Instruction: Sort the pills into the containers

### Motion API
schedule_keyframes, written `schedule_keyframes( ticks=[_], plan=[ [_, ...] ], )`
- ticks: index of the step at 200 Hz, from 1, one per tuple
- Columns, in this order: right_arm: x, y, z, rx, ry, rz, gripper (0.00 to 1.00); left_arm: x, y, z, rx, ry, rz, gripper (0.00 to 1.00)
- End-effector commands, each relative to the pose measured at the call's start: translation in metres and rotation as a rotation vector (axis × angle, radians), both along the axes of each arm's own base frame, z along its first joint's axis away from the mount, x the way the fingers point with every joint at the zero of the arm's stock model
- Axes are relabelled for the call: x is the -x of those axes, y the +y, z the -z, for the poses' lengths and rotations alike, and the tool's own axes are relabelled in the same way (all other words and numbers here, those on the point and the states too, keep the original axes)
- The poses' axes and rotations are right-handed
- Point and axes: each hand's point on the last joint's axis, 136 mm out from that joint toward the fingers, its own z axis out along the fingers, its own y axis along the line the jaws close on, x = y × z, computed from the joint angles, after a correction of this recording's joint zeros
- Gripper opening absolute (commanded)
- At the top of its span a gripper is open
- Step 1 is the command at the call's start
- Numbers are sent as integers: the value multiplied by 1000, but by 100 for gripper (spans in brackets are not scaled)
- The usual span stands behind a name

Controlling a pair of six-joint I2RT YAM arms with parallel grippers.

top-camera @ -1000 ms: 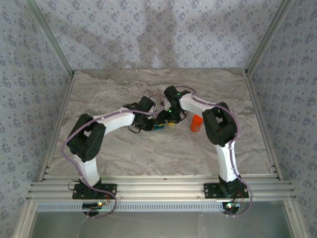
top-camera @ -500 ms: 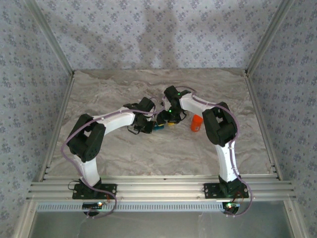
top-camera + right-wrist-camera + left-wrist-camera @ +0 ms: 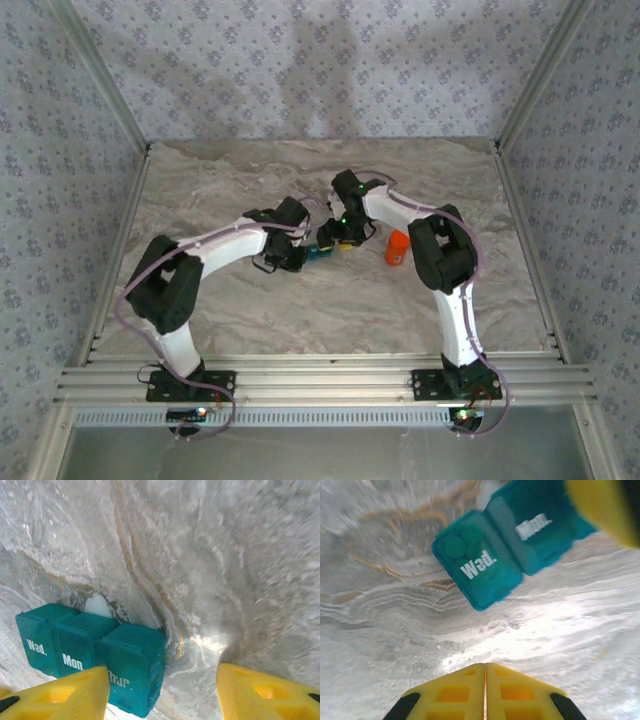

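Left gripper (image 3: 485, 674), drawn fully together as I saw it, holding nothing, near the teal plastic strip of three joined lidded compartments (image 3: 492, 555) that lay on the marbled table (image 3: 390, 630), right gripper (image 3: 162, 682) spread wide at the strip's Thur. end, contact I could not judge.

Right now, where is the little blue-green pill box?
In the top view, the teal pill box lies mid-table, between the left gripper and the right gripper, left of the orange bottle.

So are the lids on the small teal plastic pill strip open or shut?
Shut, it seems: the small teal plastic pill strip shows its labelled lids lying flush, none lifted, in both wrist views.
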Motion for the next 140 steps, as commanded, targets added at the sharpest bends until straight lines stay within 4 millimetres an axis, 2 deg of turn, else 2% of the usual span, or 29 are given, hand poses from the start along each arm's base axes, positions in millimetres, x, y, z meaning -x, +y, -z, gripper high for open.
schedule_keyframes(
  ticks=[1, 21, 42, 54, 66, 77, 102, 114, 127, 140],
  plan=[
    [-15, -7, -15, 12, -13, 40, 61, -24, -6, -62, 76, -177, 0, 12],
    [-30, -2, -47, -43, -68, 64, 63, -38, 2, -99, 103, -287, -34, 15],
    [-47, 0, -91, -109, -148, 89, 67, -52, 19, -137, 116, -400, -95, 26],
    [-56, -2, -119, -144, -195, 110, 70, -60, 36, -158, 116, -468, -146, 36],
    [-64, -5, -147, -182, -244, 129, 74, -68, 54, -180, 124, -537, -204, 51],
    [-69, -12, -173, -208, -290, 149, 83, -74, 74, -200, 126, -598, -267, 65],
    [-78, -40, -229, -258, -409, 208, 100, -81, 122, -239, 111, -724, -395, 89],
    [-80, -59, -251, -268, -461, 239, 100, -83, 144, -253, 105, -778, -447, 99],
    [-79, -84, -269, -254, -524, 273, 100, -83, 171, -264, 73, -841, -514, 99],
    [-79, -113, -279, -205, -591, 320, 100, -82, 195, -271, 27, -921, -564, 99]
  ],
)
